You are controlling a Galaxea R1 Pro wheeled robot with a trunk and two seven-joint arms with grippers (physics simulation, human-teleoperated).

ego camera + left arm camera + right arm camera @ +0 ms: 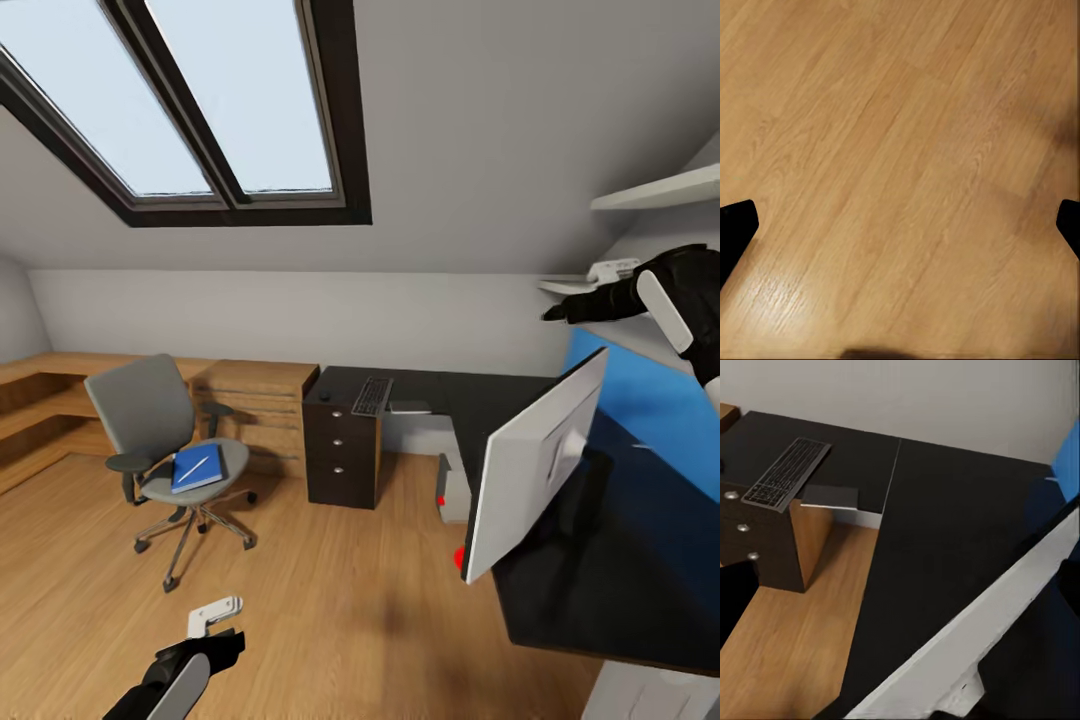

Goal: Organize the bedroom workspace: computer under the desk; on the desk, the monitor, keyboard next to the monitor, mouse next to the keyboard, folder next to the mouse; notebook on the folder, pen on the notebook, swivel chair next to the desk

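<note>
Folder [197,468] on swivel chair [160,430] (pen [196,464] atop).

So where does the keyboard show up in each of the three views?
Head view: keyboard lies on the desk's far wing, above the dark drawer unit.
Right wrist view: keyboard lies on the black desktop beside the grey notebook.
Left wrist view: wood floor, no keyboard.
Shared landmark: the drawer unit.

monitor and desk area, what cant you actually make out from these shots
- Monitor screen face: head view shows only its white back, so the display is hidden.
- Computer: head view, mostly hidden under the desk edge and behind the monitor.
- Notebook: too small and flat to make out cover details in head view.
- Right gripper: fingers too small in head view to judge open or shut.
</note>
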